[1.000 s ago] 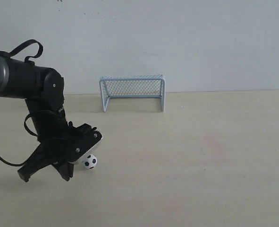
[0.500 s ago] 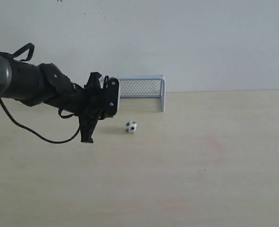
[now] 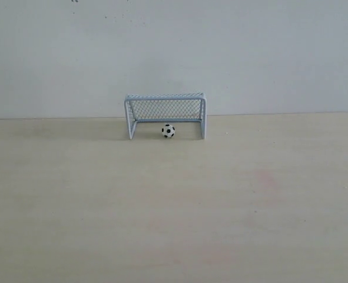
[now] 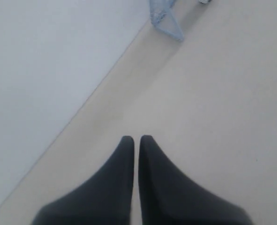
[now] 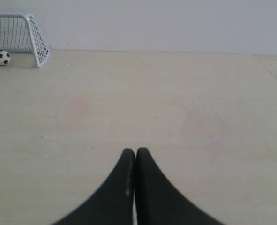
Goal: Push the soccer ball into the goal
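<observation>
1. The soccer ball [image 3: 168,130], white with black pentagon patches, rests on the worktop [image 3: 174,206] inside the mouth of the grey-netted goal [image 3: 165,109], at the far edge.
2. The left gripper [image 4: 136,140] has its fingers together and holds nothing.
3. The right gripper [image 5: 135,152] is likewise closed and empty.

Left claw [image 4: 136,139], right claw [image 5: 135,151]: black, smoothly tapered fingers

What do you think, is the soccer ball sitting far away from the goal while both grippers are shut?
One thing is off. The soccer ball sits between the posts, right in the mouth of the goal, as the exterior view shows. The left gripper and the right gripper are shut, as you said.
</observation>
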Tool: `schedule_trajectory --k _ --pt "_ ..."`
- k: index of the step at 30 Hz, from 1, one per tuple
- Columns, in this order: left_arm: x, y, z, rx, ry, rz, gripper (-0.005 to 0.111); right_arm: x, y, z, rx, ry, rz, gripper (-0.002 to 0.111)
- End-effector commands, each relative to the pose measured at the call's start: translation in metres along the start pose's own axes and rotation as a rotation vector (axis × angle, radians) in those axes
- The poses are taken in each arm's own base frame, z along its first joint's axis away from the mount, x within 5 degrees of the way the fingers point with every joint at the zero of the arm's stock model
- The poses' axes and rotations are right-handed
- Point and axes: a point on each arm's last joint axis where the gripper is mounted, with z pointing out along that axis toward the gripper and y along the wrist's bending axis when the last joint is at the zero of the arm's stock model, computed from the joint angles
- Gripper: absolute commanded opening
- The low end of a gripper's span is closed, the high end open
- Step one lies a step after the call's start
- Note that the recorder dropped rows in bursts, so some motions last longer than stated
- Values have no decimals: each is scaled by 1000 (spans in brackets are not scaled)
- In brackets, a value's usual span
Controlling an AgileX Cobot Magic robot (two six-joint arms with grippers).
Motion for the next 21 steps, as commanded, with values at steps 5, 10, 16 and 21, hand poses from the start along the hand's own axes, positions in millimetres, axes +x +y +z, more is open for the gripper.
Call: schedule_trajectory --k 5,10,16,21 --pt "10 -43 -76 -147 -61 -248 4 -1 0 0 2 -10 -5 0" --pt "-4 -78 -105 -139 -211 -424 4 -1 0 0 2 -10 -5 0" --pt "-18 -103 -132 -127 -274 -405 4 -1 0 0 2 -10 -5 0" --pt "-22 -110 -144 -161 -301 -373 4 -1 0 0 2 -10 -5 0"
